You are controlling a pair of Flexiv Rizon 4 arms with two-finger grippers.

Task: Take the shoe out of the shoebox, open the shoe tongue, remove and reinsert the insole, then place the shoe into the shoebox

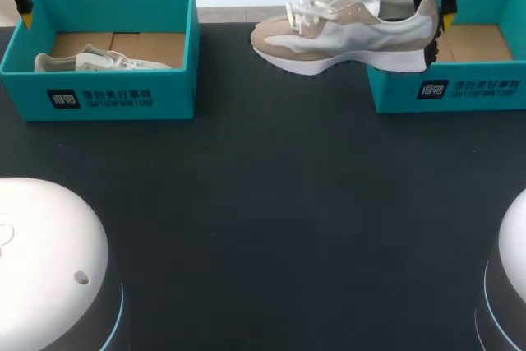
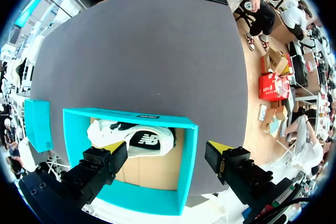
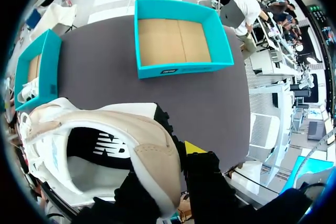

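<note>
Two boxes on the table [image 1: 263, 228]: left shoebox [image 1: 123, 98], right shoebox [image 1: 460, 94]. Right gripper [image 1: 440, 26] is clenched on the heel of the beige shoe [image 1: 353, 34], holding it aloft beside the right shoebox, likely to clear the wall; one fingertip is hidden, so grip depth is unclear. Left gripper [image 2: 167, 148] hangs spread wide, holding nothing, over the left shoebox, where a second shoe [image 1: 99, 62] lies.

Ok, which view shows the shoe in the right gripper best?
The head view: the whole shoe appears side-on, the right gripper clamping its heel. The right wrist view shows the heel, opening and laces, close up. The left wrist view shows none of it, only the other shoe.
</note>
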